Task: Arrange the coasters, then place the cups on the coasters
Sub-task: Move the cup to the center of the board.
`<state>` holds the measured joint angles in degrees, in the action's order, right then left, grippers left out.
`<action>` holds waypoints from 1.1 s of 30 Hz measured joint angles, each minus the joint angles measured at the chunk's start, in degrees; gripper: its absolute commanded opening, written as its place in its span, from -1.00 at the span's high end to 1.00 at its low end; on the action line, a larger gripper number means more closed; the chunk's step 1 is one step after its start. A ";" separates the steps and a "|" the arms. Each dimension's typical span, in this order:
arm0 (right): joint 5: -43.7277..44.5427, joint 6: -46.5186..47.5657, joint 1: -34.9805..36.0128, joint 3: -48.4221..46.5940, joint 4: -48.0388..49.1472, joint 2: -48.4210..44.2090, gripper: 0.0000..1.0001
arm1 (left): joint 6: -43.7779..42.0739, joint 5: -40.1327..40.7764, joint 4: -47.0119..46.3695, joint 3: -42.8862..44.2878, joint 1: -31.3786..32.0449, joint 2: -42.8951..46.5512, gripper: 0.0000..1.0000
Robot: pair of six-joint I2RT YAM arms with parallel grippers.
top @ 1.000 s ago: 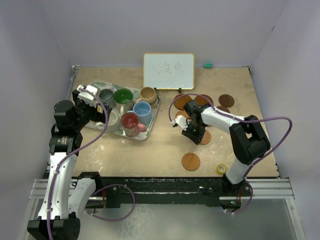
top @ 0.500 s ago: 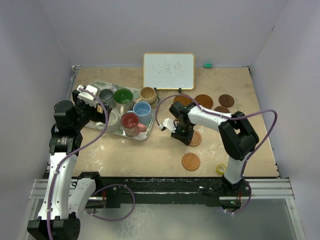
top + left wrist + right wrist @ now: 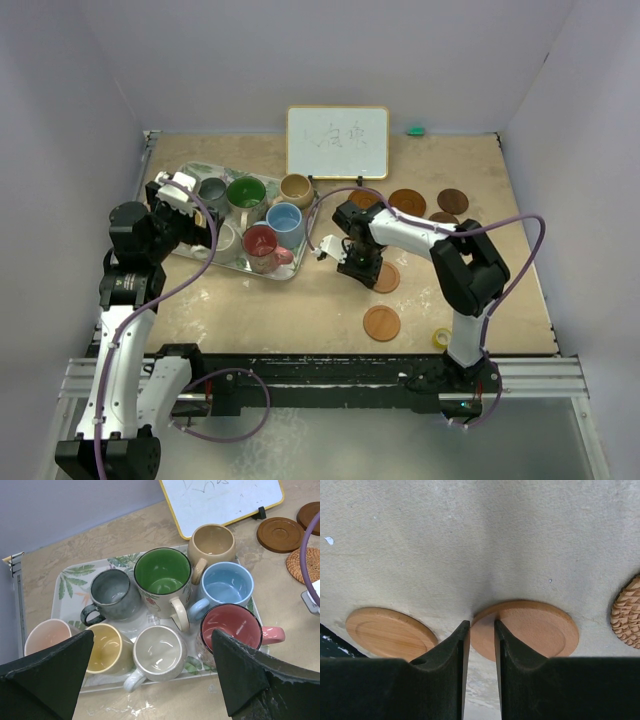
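1. Orange wood is what the right gripper (image 3: 481, 642) is clenched on. Its jaws stand narrow, with the near rim of an orange coaster (image 3: 532, 630) pinched between them. The disc lies low on the desk (image 3: 470, 540), a short way right of the leaf-patterned tray (image 3: 70, 580).
2. A second orange coaster (image 3: 381, 323) lies flat and apart from the first, right of the tray and nearer the arm bases.
3. Two dark brown coasters (image 3: 407, 202) (image 3: 453, 201) lie further right of the tray. A woven coaster (image 3: 306, 565) is near them. The right arm hides part of this group, so I cannot count all the discs.
4. The left gripper (image 3: 152, 631) hangs above the tray with its jaws spread wide, grasping nothing.
5. All eight cups sit on the tray, packed close together:
   - grey mug (image 3: 111, 592)
   - green mug (image 3: 162, 575)
   - tan mug (image 3: 212, 542)
   - blue mug (image 3: 227, 585)
   - red mug (image 3: 230, 627)
   - white mug (image 3: 160, 652)
   - yellow mug (image 3: 107, 647)
   - pink mug (image 3: 47, 635)
6. Judged from this, the task is early. The coasters look scattered and not yet set in order, with one being placed. No mug stands on a coaster, so the whole cup stage is left.
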<state>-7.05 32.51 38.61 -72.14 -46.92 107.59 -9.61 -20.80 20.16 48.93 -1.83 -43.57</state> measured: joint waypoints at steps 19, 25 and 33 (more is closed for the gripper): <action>-2.14 -0.02 0.55 -4.37 0.92 2.71 0.44 | 0.00 0.00 0.00 0.00 0.00 0.11 -0.96; -2.10 0.00 0.63 -4.46 0.98 2.73 0.42 | 0.00 -0.02 0.00 0.00 0.00 0.26 -0.96; -1.95 0.09 -0.31 -4.35 1.05 -0.07 0.26 | 0.00 -0.02 0.00 0.00 0.00 0.52 -0.96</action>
<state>-8.99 32.60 38.30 -76.49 -45.87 107.53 -9.61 -20.82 20.16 48.93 -1.83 -43.05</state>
